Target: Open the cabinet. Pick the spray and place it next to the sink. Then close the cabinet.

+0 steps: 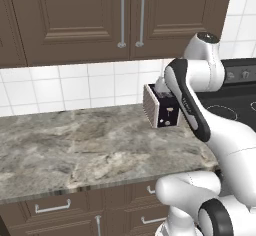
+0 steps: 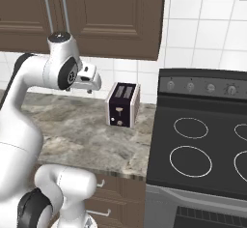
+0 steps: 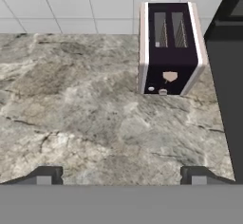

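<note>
Plainly, little of the task can be read as done. The cabinet (image 1: 75,20) is shut, both doors flush, with their two bar handles (image 1: 121,15) side by side at the seam. Where the spray is cannot be told. Judging from the closed doors and the task, it may be inside the cabinet with everything left to do: open, pick, place, close. It may equally be already set down somewhere beyond these views, with the doors closed again. The pictures do not settle which, and the sink's place cannot be told either. On the counter (image 1: 75,145) stands just a toaster (image 3: 171,47), at the far right against the tiled wall (image 1: 60,87), beside the stove (image 2: 202,145).

The pincer (image 3: 122,175) is released. In the hand view its two fingertips (image 3: 45,175) stand wide apart with nothing between them, and bare counter lies below. It hangs above the counter, below the cabinet, apart from the toaster and somewhat nearer and to its left.

The arm (image 1: 200,80) rises from the base at the counter's near edge, folds at a high elbow and reaches back down. In the right base view the hand (image 2: 89,79) juts out level from the wrist toward the toaster, well below the handles. The hand camera looks forward and down, taking in the toaster's slots and front lever. If the cabinet is yet to be opened, my guess is the hand must lift and turn toward a handle, since it faces the counter, not the doors.
</note>
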### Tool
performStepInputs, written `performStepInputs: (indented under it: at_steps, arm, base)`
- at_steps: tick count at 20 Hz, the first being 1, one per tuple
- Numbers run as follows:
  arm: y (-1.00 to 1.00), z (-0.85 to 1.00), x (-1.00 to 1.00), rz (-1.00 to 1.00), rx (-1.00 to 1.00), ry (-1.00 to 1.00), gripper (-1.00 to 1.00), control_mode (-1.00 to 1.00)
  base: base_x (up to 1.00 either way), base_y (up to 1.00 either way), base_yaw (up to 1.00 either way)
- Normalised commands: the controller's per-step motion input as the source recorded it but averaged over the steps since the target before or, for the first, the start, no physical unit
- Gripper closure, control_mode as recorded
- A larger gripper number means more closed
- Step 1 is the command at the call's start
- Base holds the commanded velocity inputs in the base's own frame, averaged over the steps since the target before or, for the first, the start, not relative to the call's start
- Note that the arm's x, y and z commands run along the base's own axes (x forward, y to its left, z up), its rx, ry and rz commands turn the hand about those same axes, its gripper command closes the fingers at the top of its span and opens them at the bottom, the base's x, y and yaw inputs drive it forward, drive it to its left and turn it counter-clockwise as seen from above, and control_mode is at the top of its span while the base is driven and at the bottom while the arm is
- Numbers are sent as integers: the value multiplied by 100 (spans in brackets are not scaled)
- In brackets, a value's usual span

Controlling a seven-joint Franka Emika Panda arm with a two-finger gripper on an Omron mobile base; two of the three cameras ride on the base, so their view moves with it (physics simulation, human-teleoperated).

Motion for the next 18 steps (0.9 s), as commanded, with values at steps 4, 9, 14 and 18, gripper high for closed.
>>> performStepInputs:
  at_steps: [4,9,14,18]
  arm:
    - [17,0,0,0,0,-21,-100,-100]
    - [14,0,-1,0,0,-11,-100,-100]
    - [11,0,-11,0,0,-16,-100,-100]
    - [13,0,-30,0,8,-32,-100,-100]
  base:
    - [0,0,0]
    - [0,0,0]
    - [0,0,0]
    - [0,0,0]
